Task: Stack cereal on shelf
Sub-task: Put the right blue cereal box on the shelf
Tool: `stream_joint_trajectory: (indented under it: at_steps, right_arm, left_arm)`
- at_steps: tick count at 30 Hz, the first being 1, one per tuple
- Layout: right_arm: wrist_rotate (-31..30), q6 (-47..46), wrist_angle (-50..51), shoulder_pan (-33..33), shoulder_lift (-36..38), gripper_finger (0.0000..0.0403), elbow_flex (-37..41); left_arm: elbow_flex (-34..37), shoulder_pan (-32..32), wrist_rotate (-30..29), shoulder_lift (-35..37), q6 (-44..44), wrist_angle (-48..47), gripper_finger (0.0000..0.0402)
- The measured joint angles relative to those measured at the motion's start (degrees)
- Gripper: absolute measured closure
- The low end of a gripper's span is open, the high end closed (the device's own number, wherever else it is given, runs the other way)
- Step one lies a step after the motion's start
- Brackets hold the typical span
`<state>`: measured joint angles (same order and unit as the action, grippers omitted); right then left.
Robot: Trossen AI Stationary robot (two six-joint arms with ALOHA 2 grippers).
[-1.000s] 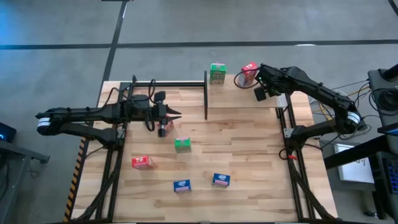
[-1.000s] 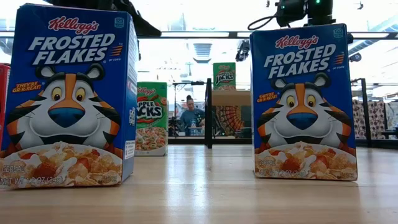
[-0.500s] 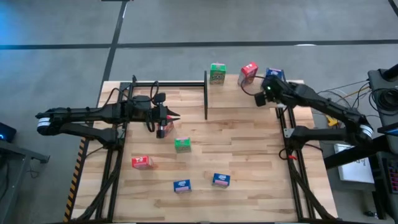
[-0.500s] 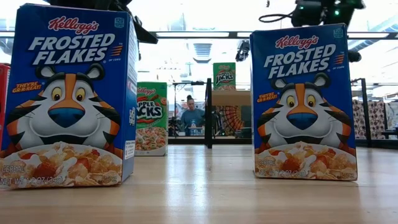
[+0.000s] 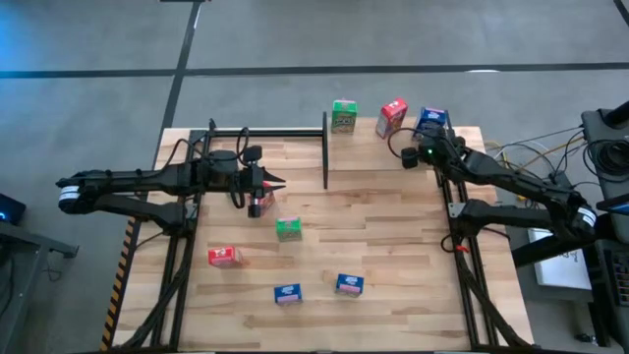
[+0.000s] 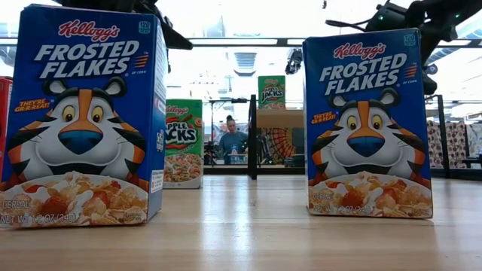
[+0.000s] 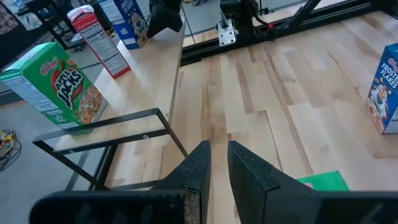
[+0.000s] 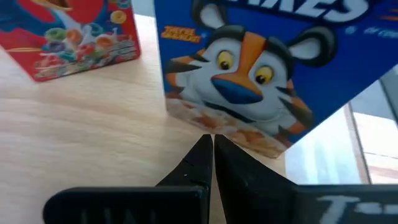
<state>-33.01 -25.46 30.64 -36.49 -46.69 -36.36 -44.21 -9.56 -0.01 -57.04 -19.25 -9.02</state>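
Three cereal boxes stand in a row on the shelf (image 5: 371,152) at the table's back right: green (image 5: 343,116), red (image 5: 392,116) and blue (image 5: 430,122). My right gripper (image 5: 424,142) is shut and sits low over the shelf, its tips (image 8: 209,139) pointing at the foot of the blue box (image 8: 249,74), with the red box (image 8: 68,37) beside it. My left gripper (image 5: 283,181) hovers over the table's left middle with its fingers (image 7: 219,152) nearly together and nothing between them. Red (image 5: 224,257), green (image 5: 288,228) and two blue boxes (image 5: 287,293) (image 5: 349,284) stand on the table. My right gripper's shut fingertips stand at the lower edge of the blue box's printed front (image 8: 214,127), slanting down from the table's near right. I cannot tell whether they touch it. The box stands upright on the shelf.
A red box (image 5: 257,205) sits on the table just under my left arm. A black post (image 5: 325,147) and rail (image 5: 265,132) border the shelf's left end. A person (image 6: 230,139) shows far behind the table. Bare planks lie between the shelf and the near boxes.
My right gripper has stayed near the red box but sunk lower and tipped closer to level. The blue box, covered by the arm a second ago, now shows upright on the shelf's right end.
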Motion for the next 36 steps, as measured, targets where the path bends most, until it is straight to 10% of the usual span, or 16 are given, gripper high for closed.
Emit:
stream_joint_trajectory:
  at_steps: [36]
  right_arm:
    - [-7.63, 3.33, -4.38, -0.05, -4.12, 0.0394, -2.12]
  left_arm:
    - [0.00, 0.00, 0.02, 0.00, -0.17, 0.00, 0.0364]
